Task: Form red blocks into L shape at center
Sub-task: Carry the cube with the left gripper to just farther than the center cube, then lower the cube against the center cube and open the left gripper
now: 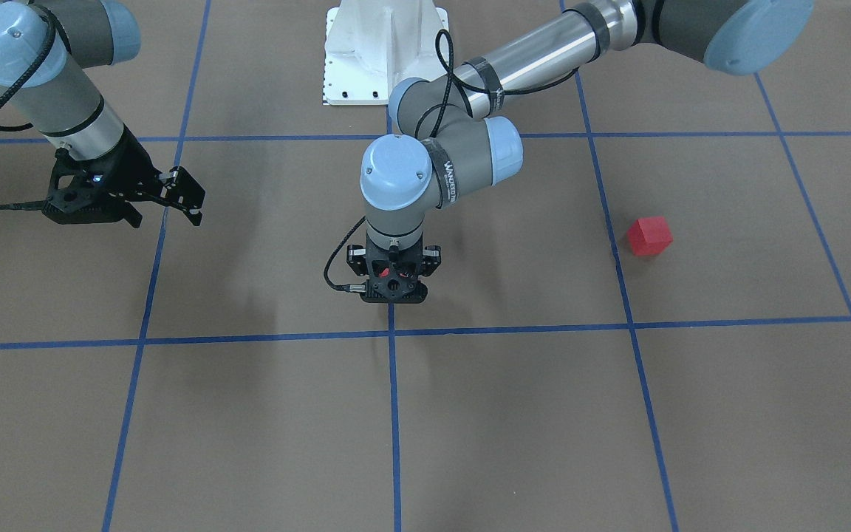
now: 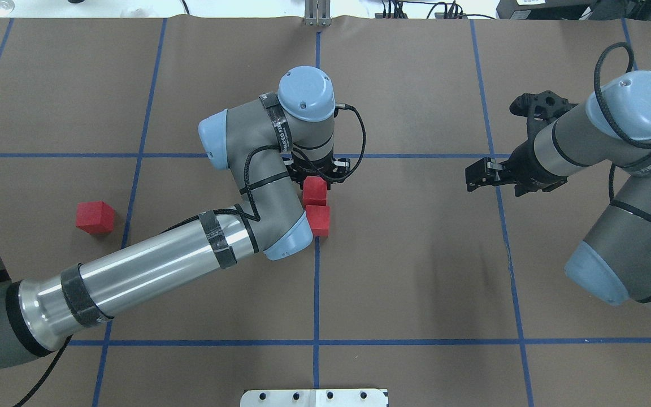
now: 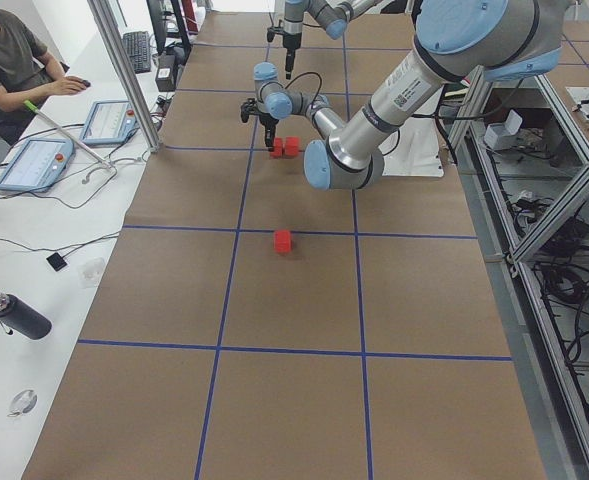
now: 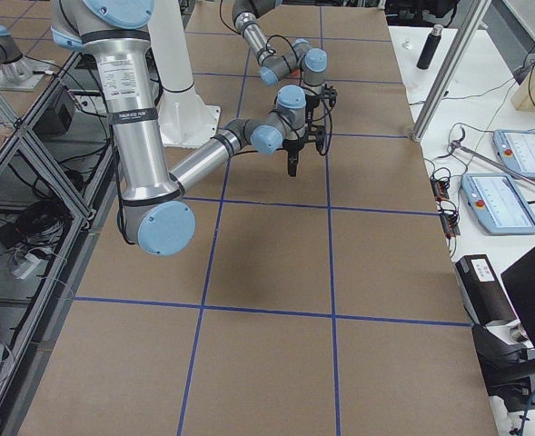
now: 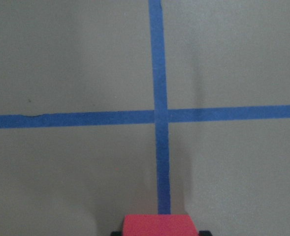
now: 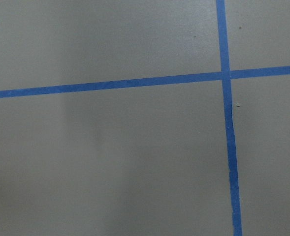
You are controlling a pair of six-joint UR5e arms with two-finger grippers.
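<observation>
Three red blocks show. One red block [image 2: 95, 217] lies alone on the brown floor at the left; it also shows in the front view [image 1: 648, 236]. A second red block [image 2: 319, 219] rests on the center's vertical blue tape line [image 2: 316, 282]. My left gripper [image 1: 394, 287] points straight down at the center and is shut on the third red block [image 2: 314, 190], just beyond the second one and close to it. The left wrist view shows that block's top [image 5: 157, 225] between the fingertips. My right gripper [image 1: 167, 210] is open and empty, hanging well off to the side.
Blue tape lines [image 6: 227, 147] form a grid on the brown floor. The white robot base plate [image 1: 385, 52] stands at the near edge. In the side view, an operator [image 3: 14, 60] sits at a desk with tablets beyond the table's far end.
</observation>
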